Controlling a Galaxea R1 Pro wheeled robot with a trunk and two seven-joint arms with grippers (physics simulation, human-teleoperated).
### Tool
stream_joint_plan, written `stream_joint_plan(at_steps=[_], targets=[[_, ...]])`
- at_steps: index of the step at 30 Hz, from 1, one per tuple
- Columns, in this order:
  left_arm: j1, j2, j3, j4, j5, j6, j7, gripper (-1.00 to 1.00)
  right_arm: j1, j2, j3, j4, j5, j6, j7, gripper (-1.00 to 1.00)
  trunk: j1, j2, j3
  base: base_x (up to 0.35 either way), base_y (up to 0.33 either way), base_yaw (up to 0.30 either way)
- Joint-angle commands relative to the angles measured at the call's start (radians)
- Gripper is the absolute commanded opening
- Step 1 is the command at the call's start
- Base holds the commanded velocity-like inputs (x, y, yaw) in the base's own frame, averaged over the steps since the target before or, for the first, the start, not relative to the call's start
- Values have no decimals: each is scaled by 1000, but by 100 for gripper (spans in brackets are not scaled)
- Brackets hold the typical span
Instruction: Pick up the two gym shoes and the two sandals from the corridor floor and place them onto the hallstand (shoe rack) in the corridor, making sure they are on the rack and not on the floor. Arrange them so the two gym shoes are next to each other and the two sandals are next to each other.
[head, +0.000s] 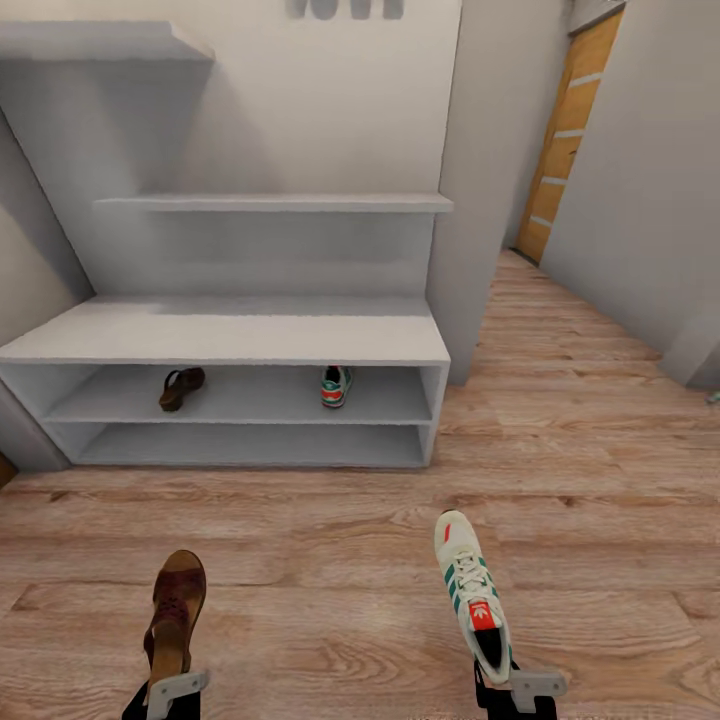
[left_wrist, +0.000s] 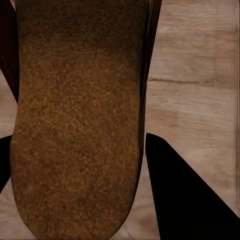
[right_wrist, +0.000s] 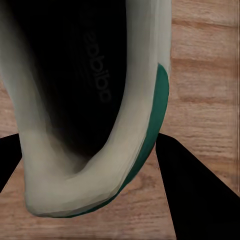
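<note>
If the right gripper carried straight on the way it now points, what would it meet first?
Apart from the gym shoe already in its jaws, the right gripper points down at the corridor floor. The bare corridor floor lies below, so the gripper and shoe would meet that first; depth is unclear.

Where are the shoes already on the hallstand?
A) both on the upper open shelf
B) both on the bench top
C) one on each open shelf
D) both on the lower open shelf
A: the racked sandal and racked gym shoe both sit on the upper open shelf of the hallstand, well apart from each other.
</note>
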Motion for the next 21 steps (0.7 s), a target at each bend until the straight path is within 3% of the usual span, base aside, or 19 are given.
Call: stream_joint_plan(at_steps=[1,20,21], targets=[[0,0,0,0,-7,-2,4,-100,-1,1,-5,1,10,-3,-4,-100,0,0,-1,0,32,-213],[0,-1,-6,0,-9,-2,7,-100,-1,-12,-10,-2,6,-3,-7,-100,0,0,-1,0,3,-21],[-6,-31,-8,-10,-17,5,11,-100,-1,-69,-14,-3,-3,-2,-8,-100,0,0,-1,0,0,0]])
